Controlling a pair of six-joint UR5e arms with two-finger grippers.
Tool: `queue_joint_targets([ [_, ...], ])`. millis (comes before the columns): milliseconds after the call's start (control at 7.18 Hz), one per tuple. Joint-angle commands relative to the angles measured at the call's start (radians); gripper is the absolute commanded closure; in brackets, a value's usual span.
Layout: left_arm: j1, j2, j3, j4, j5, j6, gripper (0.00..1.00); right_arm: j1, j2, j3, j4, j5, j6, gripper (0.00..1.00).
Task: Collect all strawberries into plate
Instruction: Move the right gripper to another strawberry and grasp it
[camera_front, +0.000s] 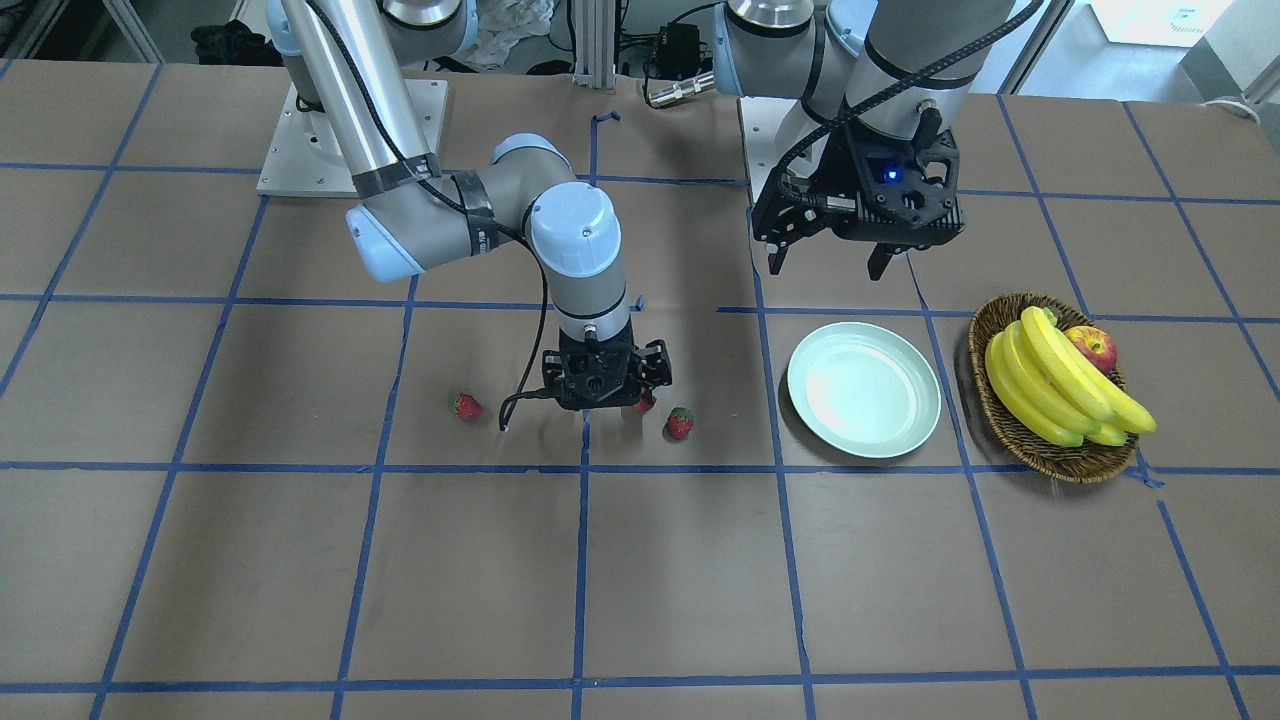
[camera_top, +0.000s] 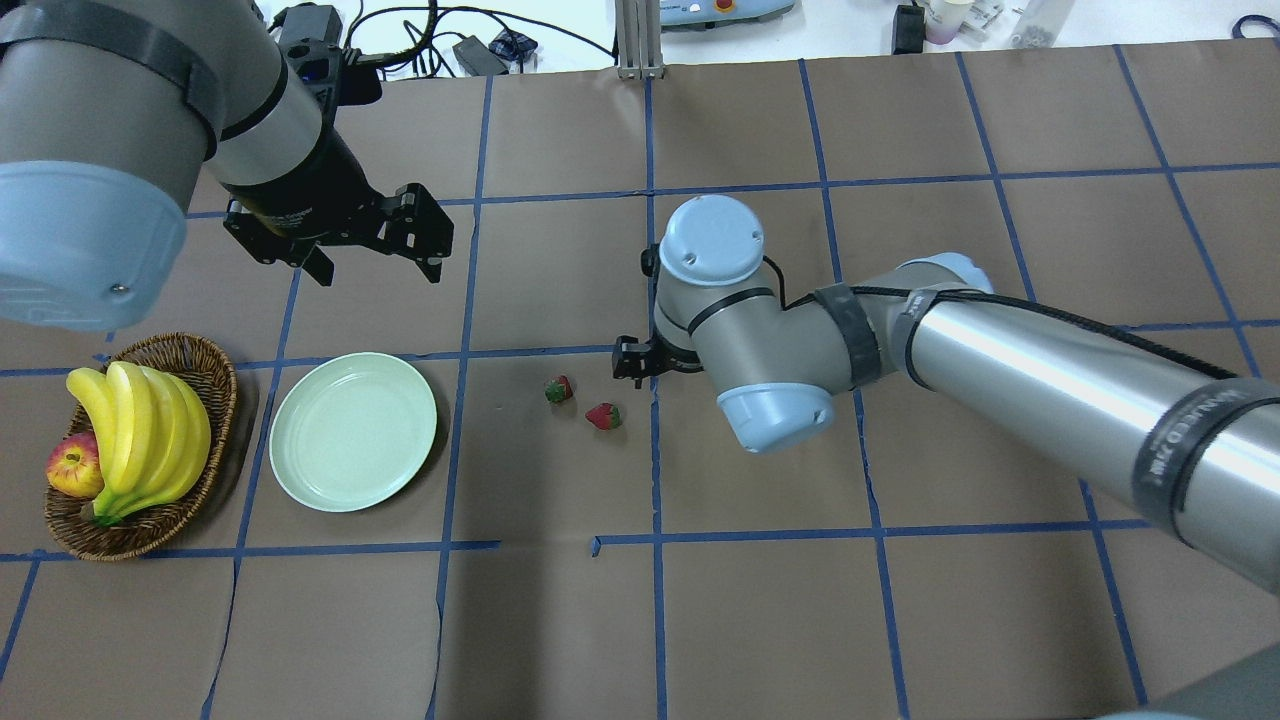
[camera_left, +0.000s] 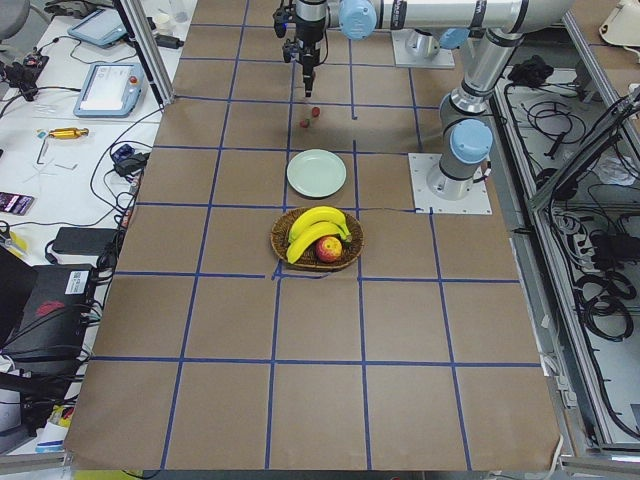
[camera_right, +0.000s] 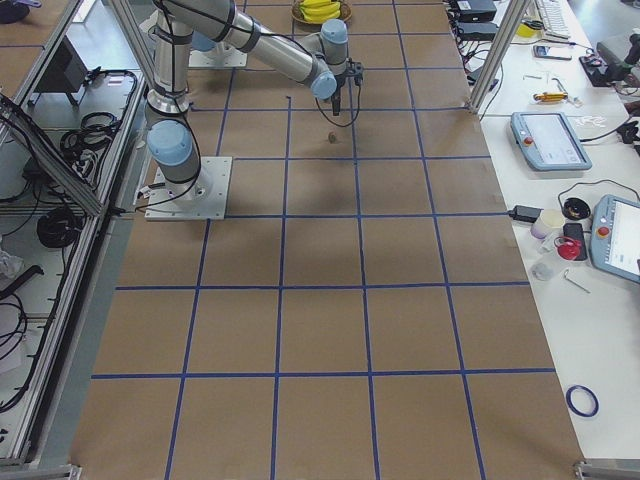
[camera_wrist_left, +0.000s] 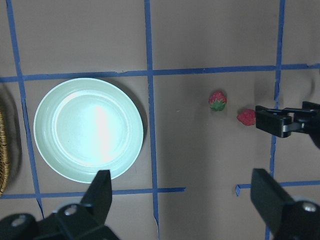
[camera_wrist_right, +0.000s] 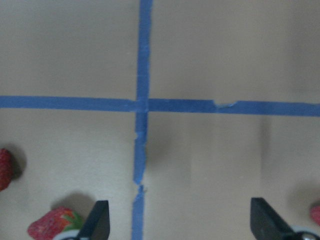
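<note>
Both sets of jaws gape, nothing in them. Right jaws sit low over the table (camera_front: 640, 580), straddling a tape cross (camera_wrist_right: 142, 105), with no berry between the fingers. Middle strawberry (camera_front: 645, 402) lies just beside them on their plate-ward side. Nearest strawberry (camera_front: 680, 422) comes next toward the plate (camera_front: 905, 345), well apart from it. Farthest strawberry (camera_front: 466, 405) lies past the jaws, away from the plate. Plate holds nothing. Left jaws hang high on the plate's robot side. We'd shift the right jaws plate-ward, centre the middle strawberry, drop, and pinch the red body gently, not the cap.
</note>
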Motion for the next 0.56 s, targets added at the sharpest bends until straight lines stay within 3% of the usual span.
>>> queue_joint_targets([
  [0, 0.000, 0.000, 0.001, 0.000, 0.000, 0.000, 0.00, -0.107, -0.024, 0.017, 0.039, -0.005, -0.148, 0.00],
  [418, 0.000, 0.000, 0.000, 0.000, 0.000, 0.002, 0.00, -0.152, -0.018, 0.082, 0.026, -0.012, -0.298, 0.00],
])
